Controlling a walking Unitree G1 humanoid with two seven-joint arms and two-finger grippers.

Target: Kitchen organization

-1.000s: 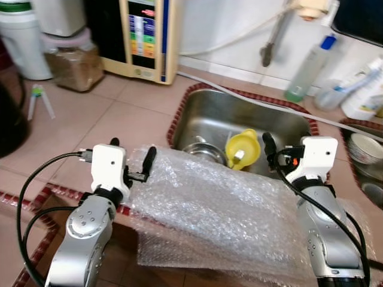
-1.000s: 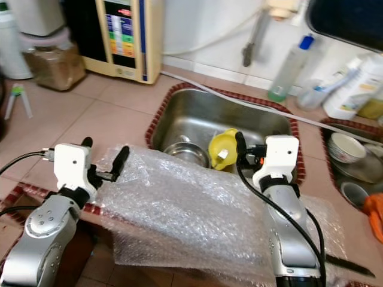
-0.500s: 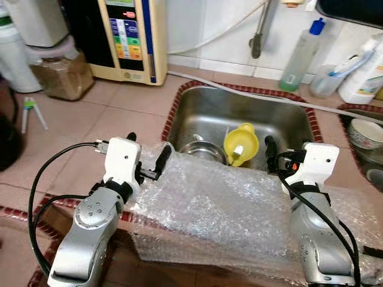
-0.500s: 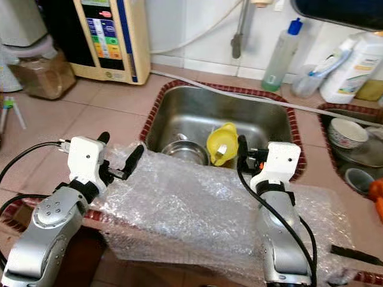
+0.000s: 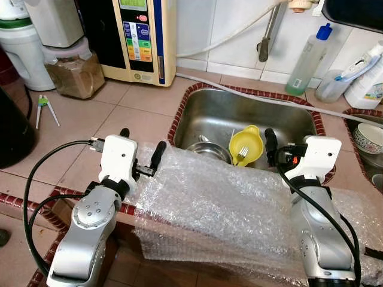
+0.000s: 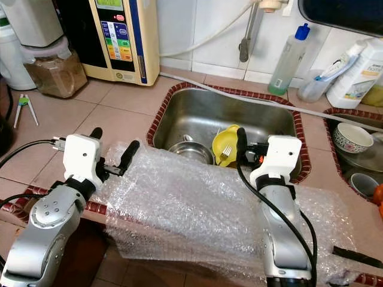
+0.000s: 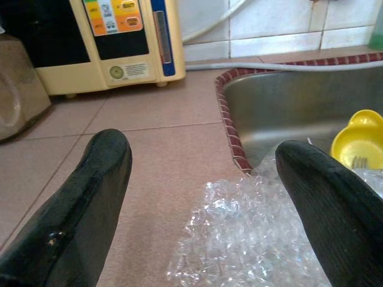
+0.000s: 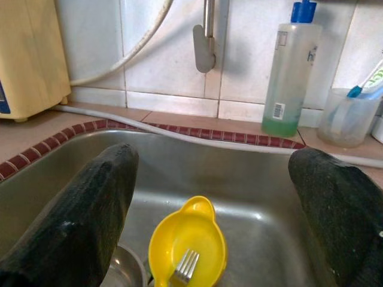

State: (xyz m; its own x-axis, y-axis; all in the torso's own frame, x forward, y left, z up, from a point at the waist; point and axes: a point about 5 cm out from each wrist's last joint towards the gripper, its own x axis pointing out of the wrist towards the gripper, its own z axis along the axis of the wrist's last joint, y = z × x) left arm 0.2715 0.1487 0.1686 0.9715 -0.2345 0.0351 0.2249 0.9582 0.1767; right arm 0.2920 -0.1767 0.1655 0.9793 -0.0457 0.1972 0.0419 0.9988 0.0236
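Note:
A sheet of bubble wrap (image 5: 221,209) lies over the tiled counter's front edge and hangs down before the steel sink (image 5: 209,113). In the sink sit a yellow bowl (image 5: 245,146) holding a fork (image 5: 242,154) and a steel bowl (image 5: 206,150). My left gripper (image 5: 141,145) hovers open over the wrap's left corner, one finger above the wrap and one over bare tile. At the sink's near rim, above the wrap's far edge, my right gripper (image 8: 212,160) is open and points at the yellow bowl. Neither holds anything.
A cream water purifier (image 5: 140,36) and a jar of brown grain (image 5: 75,72) stand at the back left. A soap bottle (image 5: 308,57), a cup with a toothbrush (image 5: 332,86) and a faucet (image 5: 266,42) line the back wall. Bowls (image 5: 366,137) sit at the right.
The whole picture has shifted with the camera. Both grippers stay open over the bubble wrap, and nothing was taken hold of or let go.

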